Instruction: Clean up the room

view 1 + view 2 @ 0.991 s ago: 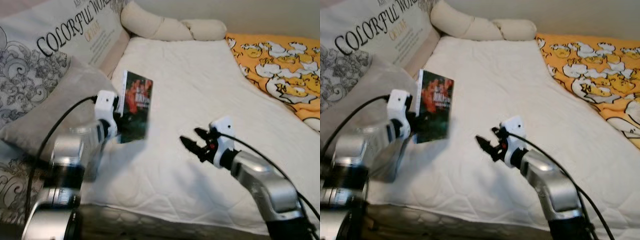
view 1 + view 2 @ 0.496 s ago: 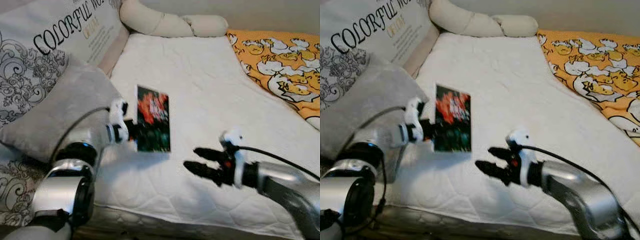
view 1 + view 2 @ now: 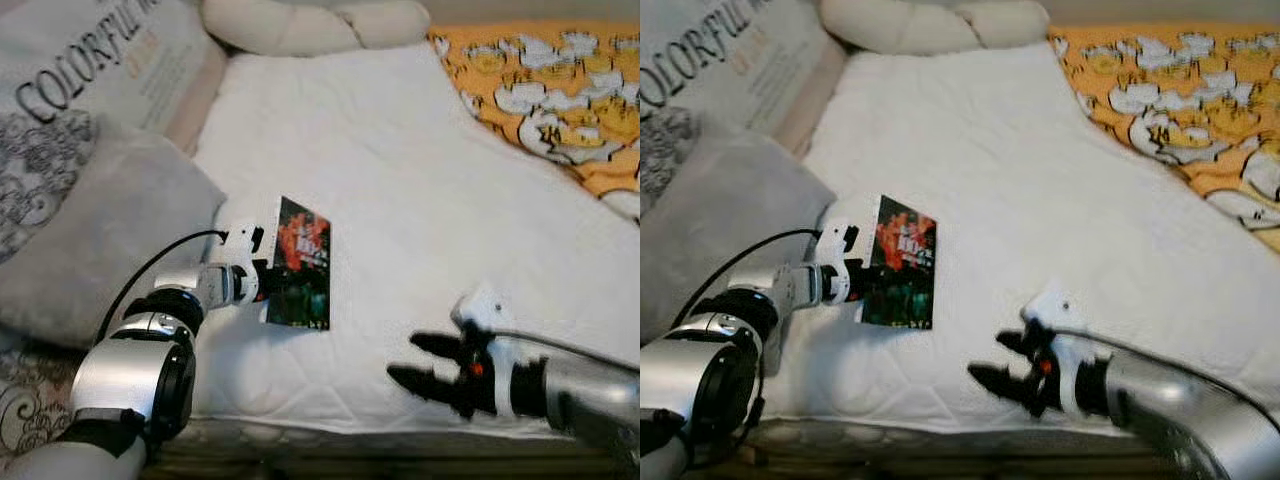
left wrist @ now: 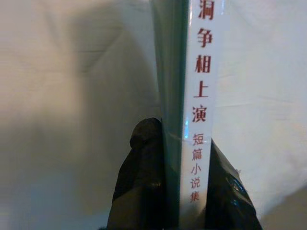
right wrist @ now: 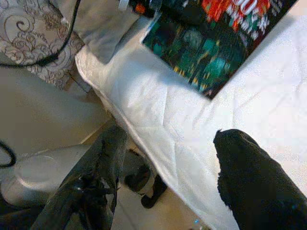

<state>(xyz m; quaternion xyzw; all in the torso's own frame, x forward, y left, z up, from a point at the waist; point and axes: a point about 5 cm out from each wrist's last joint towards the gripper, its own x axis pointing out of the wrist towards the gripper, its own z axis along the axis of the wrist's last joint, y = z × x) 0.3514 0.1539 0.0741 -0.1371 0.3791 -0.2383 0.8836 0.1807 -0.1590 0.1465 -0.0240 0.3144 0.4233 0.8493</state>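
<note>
A thin book (image 3: 300, 264) with a dark green and red cover is held upright just above the white bed. My left gripper (image 3: 264, 278) is shut on its spine edge; in the left wrist view both black fingers (image 4: 144, 187) pinch the white spine (image 4: 201, 96) with red Chinese characters. My right gripper (image 3: 432, 372) hangs open over the bed's near edge, to the right of the book and apart from it. The right wrist view has the book's cover (image 5: 211, 43) beyond the spread fingers (image 5: 249, 177).
The white quilted mattress (image 3: 400, 170) stretches ahead. A grey pillow (image 3: 90, 230) and a lettered cushion (image 3: 90, 70) lie on the left, a cream bolster (image 3: 300, 20) at the head, an orange duck-print blanket (image 3: 560, 80) at the right. Floor shows below the bed edge (image 5: 43, 115).
The camera has tilted down and shifted. My left gripper has lowered the book closer to the mattress. My right gripper has pulled back toward the bed's near edge.
</note>
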